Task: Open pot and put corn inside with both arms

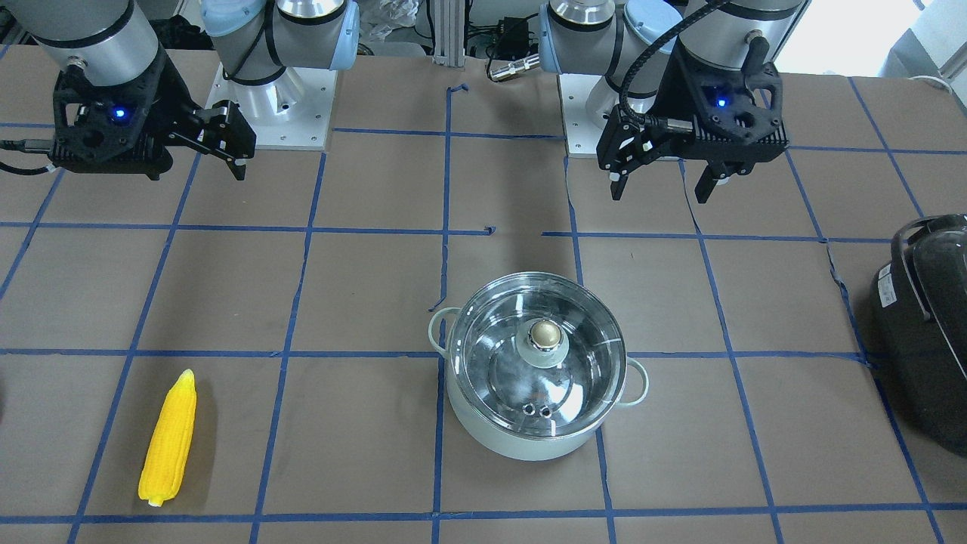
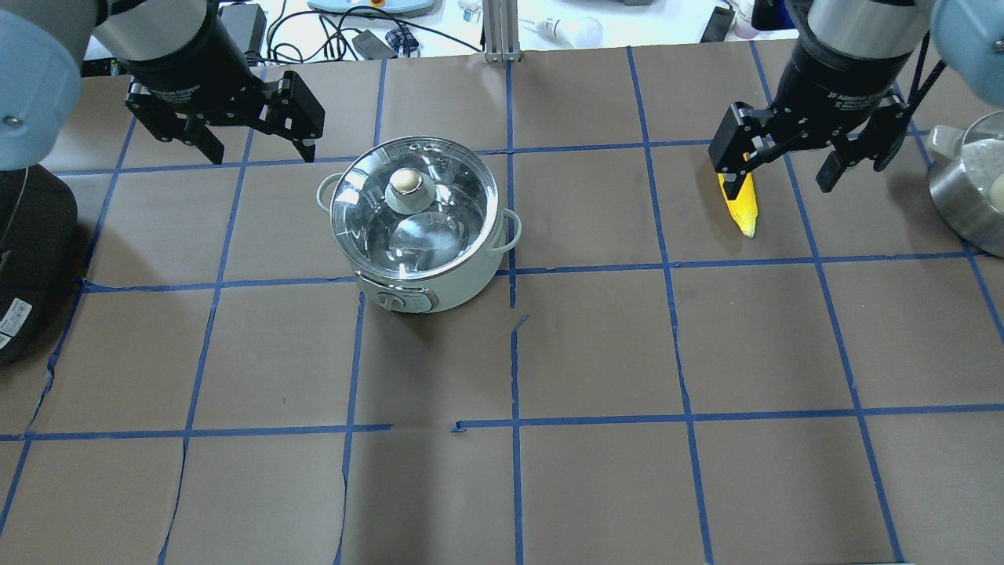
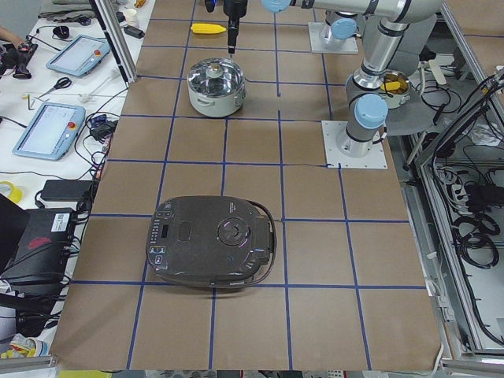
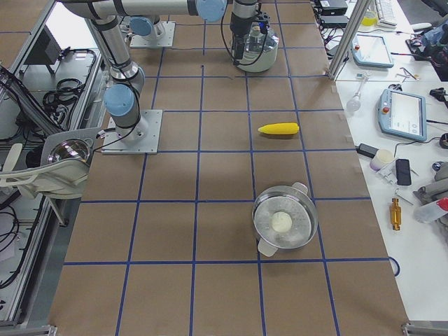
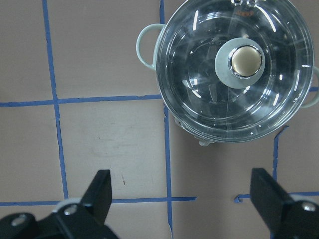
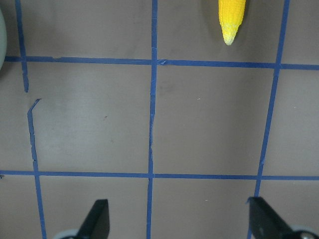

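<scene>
With left tool (image 2: 259, 149) and right tool (image 2: 778, 184) both spread empty, pot (image 2: 463, 286) lidded on the tabletop (image 2: 596, 353), corn (image 1: 168, 438) lying beyond my right, I fear the rounded knob (image 2: 406, 182) slipping my pinch and dropping the lid (image 2: 443, 227).

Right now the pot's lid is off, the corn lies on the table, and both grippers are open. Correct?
No: the lid is on the pot, as the front-facing view shows. The corn lies on the table; the left gripper and right gripper are open.

Brown table (image 1: 227, 287) gridded with blue tape (image 1: 227, 353), white benches (image 4: 413, 266) alongside.
</scene>
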Tool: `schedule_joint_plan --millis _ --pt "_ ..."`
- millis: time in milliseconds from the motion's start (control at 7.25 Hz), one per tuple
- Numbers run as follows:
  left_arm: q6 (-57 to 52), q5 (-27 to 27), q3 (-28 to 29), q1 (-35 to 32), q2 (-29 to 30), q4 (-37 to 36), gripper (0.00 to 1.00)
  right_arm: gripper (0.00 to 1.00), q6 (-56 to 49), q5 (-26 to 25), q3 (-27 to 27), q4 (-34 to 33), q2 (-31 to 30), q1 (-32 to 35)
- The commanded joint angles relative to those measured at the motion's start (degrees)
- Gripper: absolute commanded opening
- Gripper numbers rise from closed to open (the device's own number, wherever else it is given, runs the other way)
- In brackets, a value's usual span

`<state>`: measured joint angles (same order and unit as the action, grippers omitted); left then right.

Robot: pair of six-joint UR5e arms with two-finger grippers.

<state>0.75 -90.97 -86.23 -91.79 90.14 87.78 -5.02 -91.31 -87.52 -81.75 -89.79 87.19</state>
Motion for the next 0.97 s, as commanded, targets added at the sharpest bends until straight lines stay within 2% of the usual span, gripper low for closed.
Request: schedule_joint_plan --millis 0,828 --pt "-0.05 -0.17 0.10 0.03 0.12 0.03 1.00 1.00 -0.08 -0.09 -0.20 0.01 0.14 0.00" --pt "0.12 0.00 0.01 -0.06 0.30 0.38 1.00 1.00 0.71 -0.01 -0.20 -0.25 0.31 -0.09"
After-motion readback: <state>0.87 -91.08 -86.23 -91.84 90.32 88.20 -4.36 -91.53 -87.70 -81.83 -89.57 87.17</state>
